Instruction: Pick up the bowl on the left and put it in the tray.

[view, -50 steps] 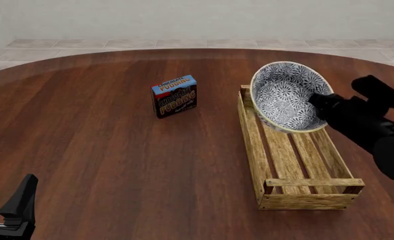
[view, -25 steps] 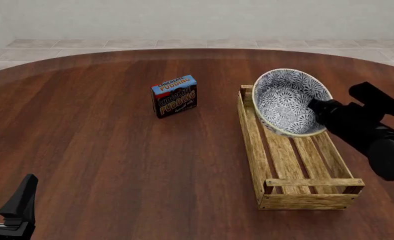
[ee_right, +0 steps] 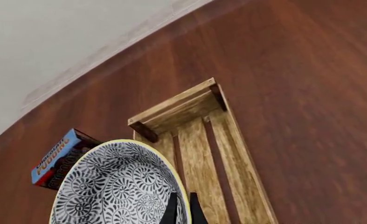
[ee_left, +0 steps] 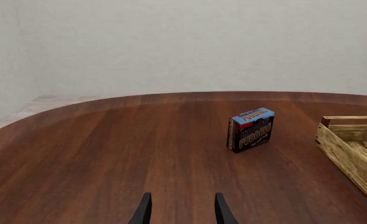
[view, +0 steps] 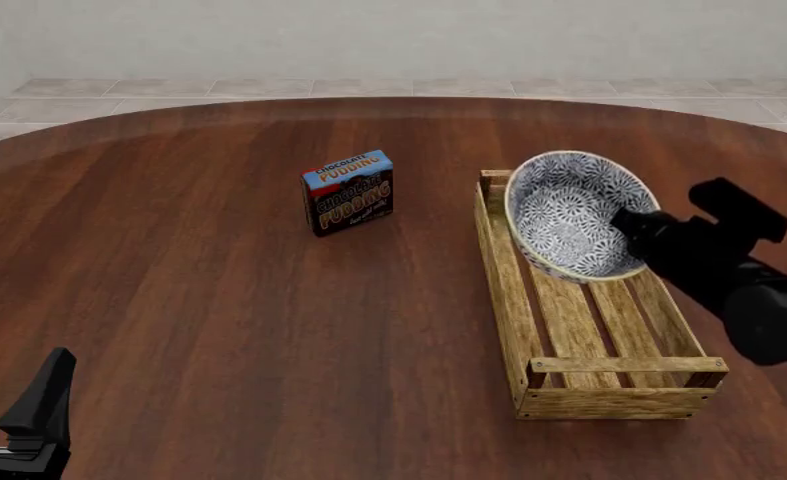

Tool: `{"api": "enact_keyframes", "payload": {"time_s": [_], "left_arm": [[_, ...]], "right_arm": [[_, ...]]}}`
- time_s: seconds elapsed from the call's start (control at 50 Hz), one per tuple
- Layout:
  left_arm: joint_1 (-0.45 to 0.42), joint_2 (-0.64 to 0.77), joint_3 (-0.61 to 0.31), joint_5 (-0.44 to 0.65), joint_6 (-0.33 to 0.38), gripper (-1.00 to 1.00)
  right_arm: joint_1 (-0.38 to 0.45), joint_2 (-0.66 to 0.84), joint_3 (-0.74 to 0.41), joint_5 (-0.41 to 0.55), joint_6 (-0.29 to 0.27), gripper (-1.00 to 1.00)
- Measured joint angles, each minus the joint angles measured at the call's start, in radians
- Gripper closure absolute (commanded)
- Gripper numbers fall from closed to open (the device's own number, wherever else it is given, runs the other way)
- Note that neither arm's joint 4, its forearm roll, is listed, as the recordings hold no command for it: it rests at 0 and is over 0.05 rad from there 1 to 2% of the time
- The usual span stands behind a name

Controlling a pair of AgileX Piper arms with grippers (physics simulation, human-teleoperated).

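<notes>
The bowl, white with a dense blue-grey floral inside and a cream rim, hangs tilted over the far end of the tray, a long light-wood slatted crate. My right gripper is shut on the bowl's rim at its right side. In the right wrist view the fingers pinch the rim of the bowl above the tray. My left gripper rests at the near left edge, open and holding nothing; its fingertips show over bare table.
A small chocolate pudding box stands upright left of the tray, also seen as the pudding box in the left wrist view. The round dark-wood table ends at a tiled floor and pale wall behind.
The right gripper has lowered the bowl toward the tray's far end, and the bowl now sits lower and less steeply tilted. The left arm has not moved.
</notes>
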Motion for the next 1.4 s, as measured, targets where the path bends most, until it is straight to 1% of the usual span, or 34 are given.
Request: {"api": "enact_keyframes", "payload": {"time_s": [0.34, 0.74, 1.4], "left_arm": [[0.0, 0.0, 0.0, 0.0, 0.0, -1.0], [0.0, 0.0, 0.0, 0.0, 0.0, -1.0], [0.0, 0.0, 0.0, 0.0, 0.0, -1.0]], "right_arm": [[-0.023, 0.035, 0.041, -0.059, 0.002, 1.0], [-0.04, 0.081, 0.057, -0.103, 0.008, 1.0], [-0.023, 0.171, 0.05, -0.151, 0.035, 1.0]]}}
